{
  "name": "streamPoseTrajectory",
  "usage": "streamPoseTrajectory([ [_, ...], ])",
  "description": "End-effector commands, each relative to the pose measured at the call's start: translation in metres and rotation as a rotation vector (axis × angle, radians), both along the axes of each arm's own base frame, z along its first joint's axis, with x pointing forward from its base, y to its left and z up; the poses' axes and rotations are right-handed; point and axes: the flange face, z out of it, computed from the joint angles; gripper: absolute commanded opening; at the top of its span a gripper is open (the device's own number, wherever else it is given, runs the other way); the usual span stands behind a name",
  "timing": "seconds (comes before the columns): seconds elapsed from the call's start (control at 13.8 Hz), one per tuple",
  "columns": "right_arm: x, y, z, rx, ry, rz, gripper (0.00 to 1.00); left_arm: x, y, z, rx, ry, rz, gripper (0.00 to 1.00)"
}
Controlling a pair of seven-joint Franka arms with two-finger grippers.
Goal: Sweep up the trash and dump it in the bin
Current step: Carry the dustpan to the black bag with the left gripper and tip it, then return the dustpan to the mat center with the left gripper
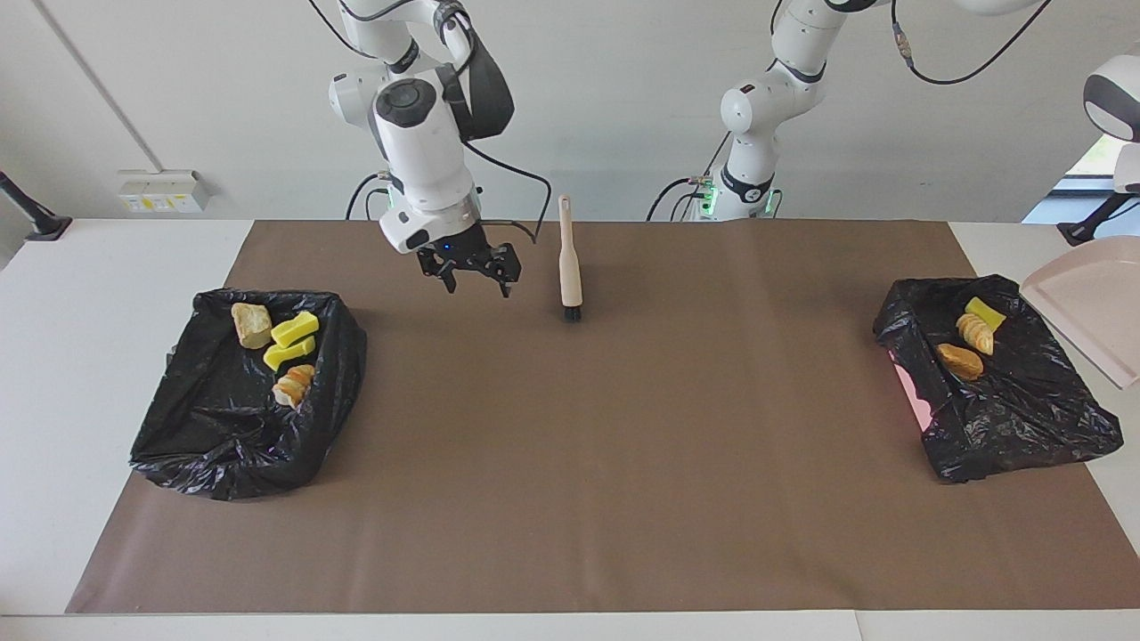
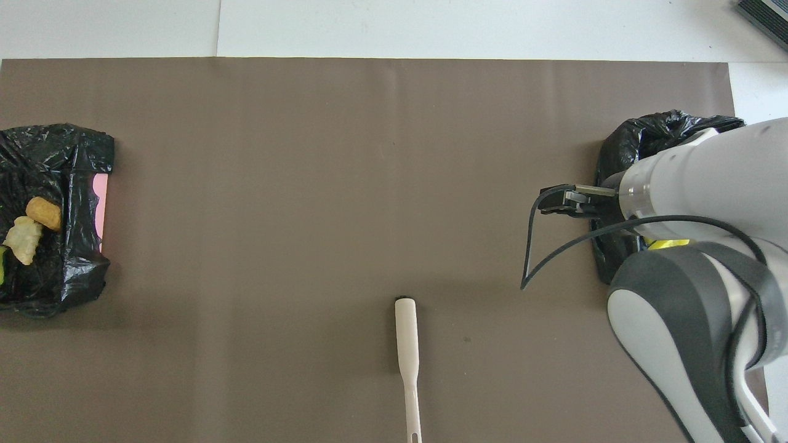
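The trash lies in two black-lined bins. The bin (image 1: 223,427) at the right arm's end holds a tan lump (image 1: 251,325), two yellow sponge scraps (image 1: 292,341) and a bread piece (image 1: 294,385). The bin (image 1: 1024,418) at the left arm's end holds a yellow sponge scrap (image 1: 982,312), a bread piece (image 1: 975,334) and a golden lump (image 1: 960,360); the lump (image 2: 43,213) and the bread (image 2: 23,240) also show from overhead. My right gripper (image 1: 478,285) hangs open and empty over the mat, between the brush (image 1: 569,258) and its bin. The pale pink dustpan (image 1: 1091,312) is raised, empty, beside the other bin. The left gripper is out of view.
The brush (image 2: 407,344) lies flat on the brown mat (image 1: 570,463) near the robots, bristles pointing away from them. In the overhead view my right arm (image 2: 695,246) covers most of its bin (image 2: 652,132). A pink patch (image 1: 913,392) shows at the other bin's edge.
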Motion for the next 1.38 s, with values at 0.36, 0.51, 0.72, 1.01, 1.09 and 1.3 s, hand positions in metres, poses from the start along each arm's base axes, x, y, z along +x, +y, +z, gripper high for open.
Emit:
streamPoseTrajectory([
  [0.36,-0.006,-0.056,0.059,-0.079,0.075,-0.067,1.0,0.011,-0.104,-0.047,-0.412,-0.167,0.303,0.0],
  [0.51,-0.005,-0.06,0.061,-0.057,0.066,-0.079,1.0,0.014,-0.148,-0.068,-0.45,-0.202,0.413,0.0],
  [0.72,-0.003,-0.074,0.061,-0.055,0.059,-0.099,1.0,0.021,-0.219,-0.091,-0.535,-0.241,0.561,0.0],
  [1.01,-0.002,-0.097,0.073,-0.014,0.039,0.02,1.0,0.024,-0.339,-0.116,-0.641,-0.345,0.778,0.0],
  [1.09,-0.003,-0.103,0.078,-0.03,0.04,0.066,1.0,0.023,-0.368,-0.13,-0.639,-0.349,0.825,0.0],
  [1.3,-0.007,-0.13,0.084,-0.03,0.054,0.08,1.0,0.014,-0.448,-0.157,-0.664,-0.392,0.934,0.0],
])
